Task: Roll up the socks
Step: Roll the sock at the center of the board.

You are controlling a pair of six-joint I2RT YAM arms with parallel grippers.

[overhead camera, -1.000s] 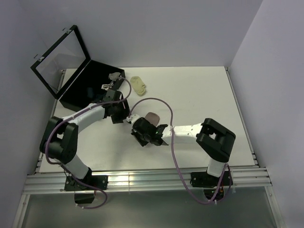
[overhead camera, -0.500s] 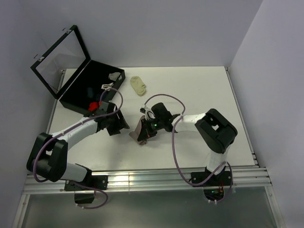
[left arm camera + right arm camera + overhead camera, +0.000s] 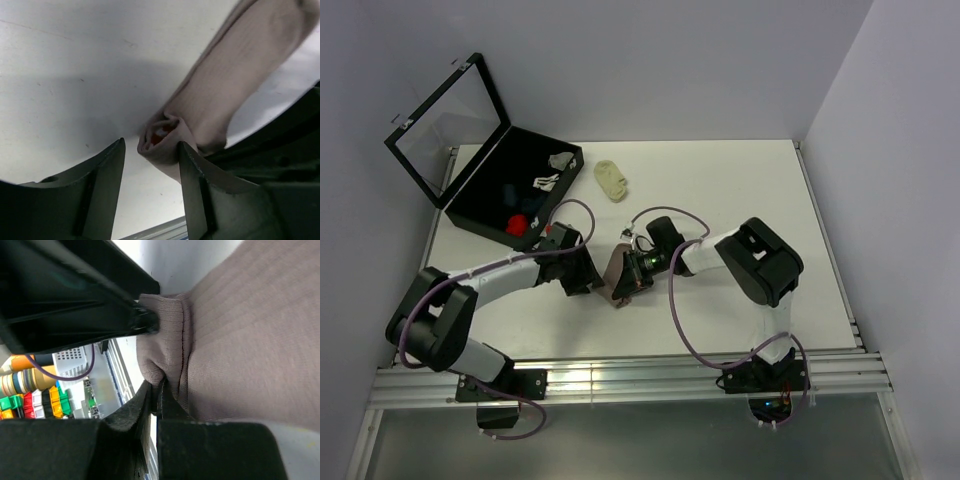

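**A:** Where do you find the dusty-pink sock (image 3: 617,272)?

**B:** Look at the near-middle of the surface (image 3: 740,190), btw. the two arms. It is bunched there. In the left wrist view you see one end folded in, w/ red inside the fold.

**A:** And the right end effector (image 3: 156,392)?

**B:** Its fingers are pressed together on a fold of the sock edge, so fabric is pinched.

**A:** The left end effector (image 3: 151,145)?

**B:** Fingers apart. The folded end sits in the gap, against one finger (image 3: 192,170) as far as I can tell, not squeezed.

**A:** Other things?

**B:** You see a black case (image 3: 480,205) open at far left, w/ a pale-yellow sock (image 3: 612,180) just beside it, apart from the pink one.
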